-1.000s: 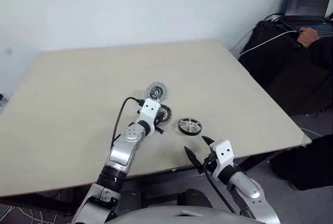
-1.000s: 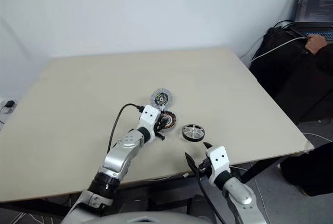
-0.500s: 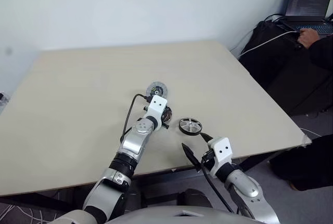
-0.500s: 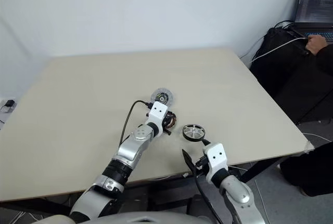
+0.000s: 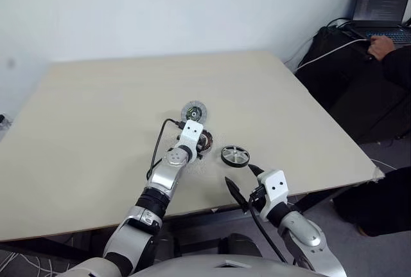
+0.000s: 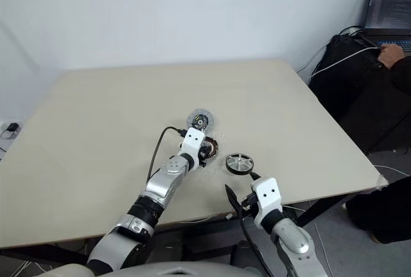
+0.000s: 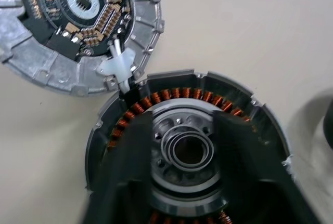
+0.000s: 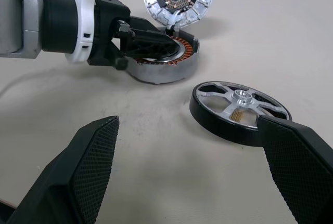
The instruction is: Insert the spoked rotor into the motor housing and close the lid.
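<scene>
Left gripper (image 8: 156, 38) of mine sits right over the motor housing (image 8: 165, 64), black fingers reaching across its open top; from what I see they sit parted over the silver centre, though I can't tell whether they're pressing the inside wall or just resting. Right gripper (image 8: 197, 167) hangs wide open at the near bench (image 5: 96, 97) edge, nothing between its textured pads, the spoked rotor (image 8: 240, 113) lying just beyond it.

Progress, as I judge it: early. Rotor lies flat on the bench, close beside the housing but apart from it, not inserted. Lid (image 7: 83, 26) lies just past the housing, touching its rim or very nearly, circuit face up, so closing is undone too. Both steps remain.

Materials now. Housing: shallow grey metal cup, ring of copper-brown windings, concentric machined silver hub. Rotor: glossy black outer ring, bright silver spokes meeting a small hub. Lid: light-grey cast disc with ribbed rim, dark board at its centre, a white plastic clip at the edge. Bench top is matte, pale beige
</scene>
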`<move>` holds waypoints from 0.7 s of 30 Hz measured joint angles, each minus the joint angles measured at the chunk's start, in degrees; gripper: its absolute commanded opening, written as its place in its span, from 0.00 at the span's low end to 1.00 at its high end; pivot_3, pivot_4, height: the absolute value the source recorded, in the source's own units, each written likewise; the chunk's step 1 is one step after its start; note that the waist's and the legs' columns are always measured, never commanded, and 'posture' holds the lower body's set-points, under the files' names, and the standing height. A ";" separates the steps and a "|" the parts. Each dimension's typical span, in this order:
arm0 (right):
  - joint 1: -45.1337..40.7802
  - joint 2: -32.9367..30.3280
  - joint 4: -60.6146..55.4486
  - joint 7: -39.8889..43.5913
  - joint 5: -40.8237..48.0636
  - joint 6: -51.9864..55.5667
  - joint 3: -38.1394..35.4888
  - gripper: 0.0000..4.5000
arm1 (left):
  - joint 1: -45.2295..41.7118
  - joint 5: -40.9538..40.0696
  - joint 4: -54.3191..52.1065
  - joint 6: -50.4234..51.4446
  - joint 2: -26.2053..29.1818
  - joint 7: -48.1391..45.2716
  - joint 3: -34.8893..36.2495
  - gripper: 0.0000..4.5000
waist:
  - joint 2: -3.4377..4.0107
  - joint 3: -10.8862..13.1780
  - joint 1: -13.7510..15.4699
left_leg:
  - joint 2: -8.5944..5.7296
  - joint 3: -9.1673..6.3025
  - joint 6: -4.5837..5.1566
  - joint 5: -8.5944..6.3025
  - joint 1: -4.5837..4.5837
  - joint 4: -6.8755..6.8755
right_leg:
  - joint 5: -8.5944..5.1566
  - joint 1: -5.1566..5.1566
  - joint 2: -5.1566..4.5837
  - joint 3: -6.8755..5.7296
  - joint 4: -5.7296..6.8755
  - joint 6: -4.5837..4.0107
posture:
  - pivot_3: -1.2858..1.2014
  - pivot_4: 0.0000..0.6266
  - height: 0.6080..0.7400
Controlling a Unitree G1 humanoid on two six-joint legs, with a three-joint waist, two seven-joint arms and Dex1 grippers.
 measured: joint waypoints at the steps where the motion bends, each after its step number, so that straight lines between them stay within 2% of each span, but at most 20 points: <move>1: -0.01 0.00 -0.12 0.00 0.00 0.05 0.00 1.00 | 0.04 -0.02 0.00 -0.10 -0.06 0.00 0.16 0.74 | 0.00 0.00 0.00 | 0.00 0.00 0.00 0.00 -0.01 0.00 | 0.00 0.00 0.00 0.00 0.00 0.00 | 0.52 0.00 1.00; 6: -0.02 -0.01 -0.92 -0.02 0.00 0.94 0.02 1.00 | 2.51 -1.16 -3.93 -2.20 -0.96 -1.62 0.18 0.74 | 0.00 0.00 -0.02 | 0.00 0.00 0.03 -0.02 -0.05 0.02 | 0.00 -0.03 -0.02 0.00 0.00 0.00 | 0.52 0.00 1.00; 9: 0.06 -0.02 -1.35 -0.03 0.00 1.10 0.01 1.00 | 5.22 -1.87 -10.60 -2.52 -0.96 -3.43 -0.15 0.60 | 0.00 0.00 -0.08 | 0.00 0.00 0.03 -0.02 -0.06 0.02 | 0.00 -0.05 -0.02 0.00 0.00 -0.01 | 0.52 0.00 1.00; 17: -1.20 0.63 -3.11 -0.98 -0.15 4.50 0.83 1.00 | 14.76 -3.16 -26.54 -0.17 2.19 -5.98 -0.65 0.01 | 0.08 -0.05 -0.18 | 0.02 -0.01 0.03 -0.03 -0.04 0.09 | 0.00 -0.05 -0.02 0.00 0.09 -0.01 | 0.52 0.00 1.00; 21: -5.22 1.52 -4.60 -3.94 -2.51 9.79 1.88 1.00 | 20.30 -4.03 -31.31 -0.01 4.31 -4.67 2.18 0.00 | 0.11 -0.05 -0.25 | 0.04 -0.01 0.03 -0.03 -0.04 0.21 | 0.00 -0.08 -0.05 0.02 0.25 -0.01 | 0.52 0.00 1.00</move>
